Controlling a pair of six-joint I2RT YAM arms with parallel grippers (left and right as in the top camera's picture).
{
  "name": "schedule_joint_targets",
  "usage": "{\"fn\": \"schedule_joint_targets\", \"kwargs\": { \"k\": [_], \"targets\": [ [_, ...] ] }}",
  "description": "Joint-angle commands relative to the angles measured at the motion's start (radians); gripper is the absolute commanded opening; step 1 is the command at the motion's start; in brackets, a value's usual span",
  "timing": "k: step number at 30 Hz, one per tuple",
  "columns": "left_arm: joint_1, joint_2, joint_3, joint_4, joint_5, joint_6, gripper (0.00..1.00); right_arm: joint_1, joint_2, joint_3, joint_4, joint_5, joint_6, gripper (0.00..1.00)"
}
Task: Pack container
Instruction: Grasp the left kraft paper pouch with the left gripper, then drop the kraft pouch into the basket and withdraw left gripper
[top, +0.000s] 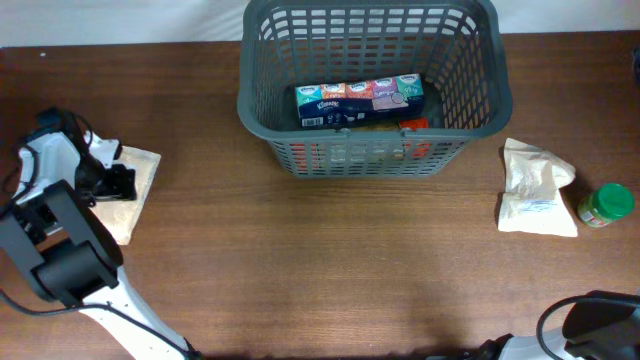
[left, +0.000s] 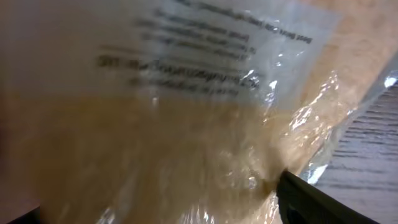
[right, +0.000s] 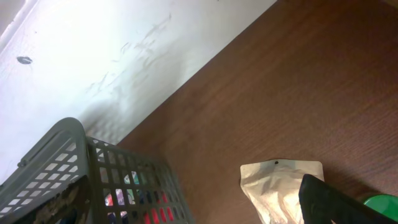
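Note:
The container (top: 262, 110), a dark grey lattice basket, stands at the back centre and holds a tissue pack (top: 358, 98) and red-packaged items. It also shows in the right wrist view (right: 74, 149). My left gripper (top: 116, 183) is down on a clear bag of beige grains (top: 135, 175) at the far left. That bag (left: 186, 124) fills the left wrist view between wide-apart jaws, with one finger (left: 311, 199) showing. My right gripper's two visible fingers are set far apart, one over a white pouch (right: 273, 186); nothing is in it.
A white pouch (top: 536, 190) and a green-lidded jar (top: 607, 204) lie at the right. The green lid (right: 382, 202) peeks into the right wrist view. The right arm's base (top: 590, 325) sits at the front right. The white wall (right: 93, 50) runs behind the table.

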Motion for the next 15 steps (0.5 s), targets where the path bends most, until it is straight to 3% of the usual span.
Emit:
{"fn": "schedule_joint_targets", "kwargs": {
  "k": [1, 3, 4, 5, 9, 13, 15],
  "targets": [
    [0.005, 0.034, -0.012, -0.010, 0.058, -0.013, 0.76, -0.003, -0.005, 0.011, 0.001, -0.009, 0.005, 0.99],
    [0.005, 0.035, -0.012, -0.011, 0.060, -0.013, 0.66, -0.003, -0.005, 0.011, 0.002, -0.009, 0.005, 0.99],
    [0.005, 0.035, -0.012, -0.012, 0.064, -0.014, 0.31, -0.003, -0.005, 0.011, 0.002, -0.009, 0.005, 0.99],
    [0.004, 0.034, -0.011, -0.012, 0.070, -0.014, 0.02, -0.003, -0.005, 0.011, 0.002, -0.009, 0.005, 0.99],
    [0.004, 0.027, 0.077, -0.082, 0.116, -0.052, 0.02, -0.003, -0.005, 0.011, 0.001, -0.009, 0.005, 0.99],
    [0.000, 0.002, 0.310, -0.239, 0.120, -0.106, 0.02, -0.003, -0.005, 0.011, 0.001, -0.009, 0.005, 0.99],
    [-0.009, -0.023, 0.517, -0.340, 0.206, -0.124, 0.02, -0.003, -0.005, 0.011, 0.001, -0.009, 0.005, 0.99]
  ]
}}
